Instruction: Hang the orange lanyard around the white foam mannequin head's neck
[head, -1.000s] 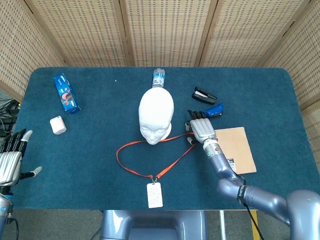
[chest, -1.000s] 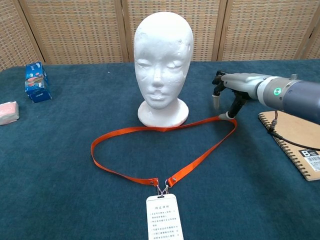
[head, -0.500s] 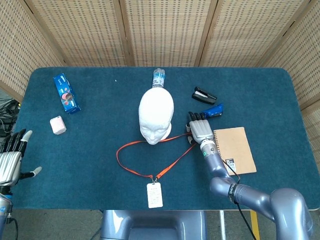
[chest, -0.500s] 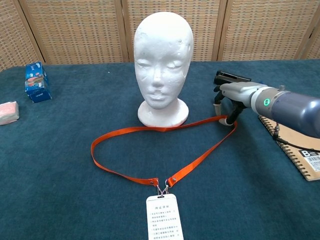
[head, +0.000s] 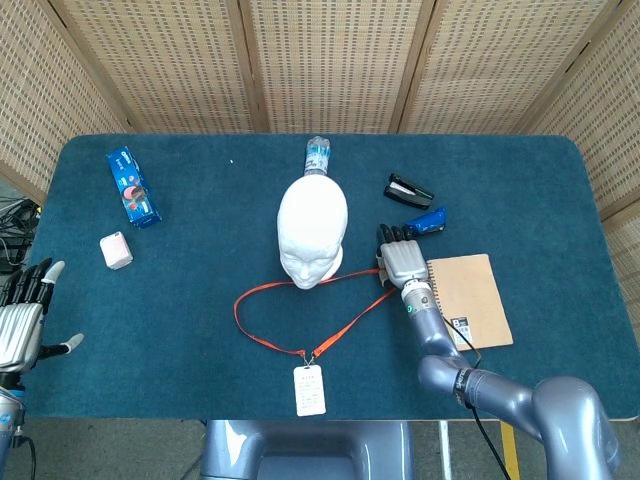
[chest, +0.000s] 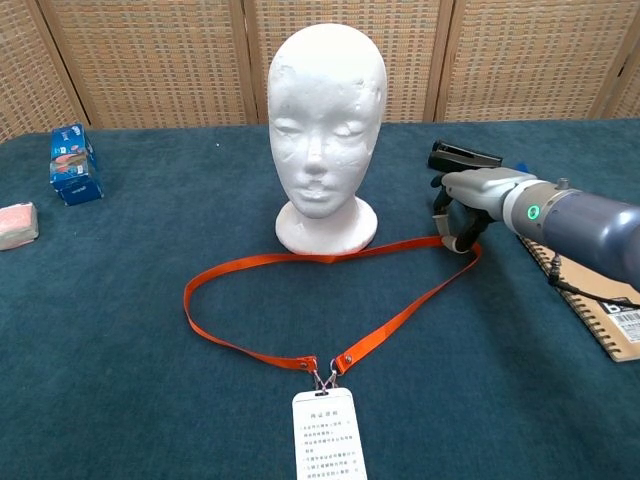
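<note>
The white foam mannequin head stands upright mid-table, facing me. The orange lanyard lies flat in a loop in front of its base, with the white badge at the near end. My right hand sits on the loop's right bend, just right of the head's base, fingers curled down around the strap. My left hand hangs off the table's left edge, fingers apart and holding nothing; the chest view does not show it.
A black stapler and a blue object lie just behind my right hand. A brown notebook is to its right. A bottle lies behind the head. A blue box and pink block sit far left.
My right hand has come down onto the lanyard's right bend and its fingers have curled in on it; the bend has shifted slightly right. The left hand has not moved.
</note>
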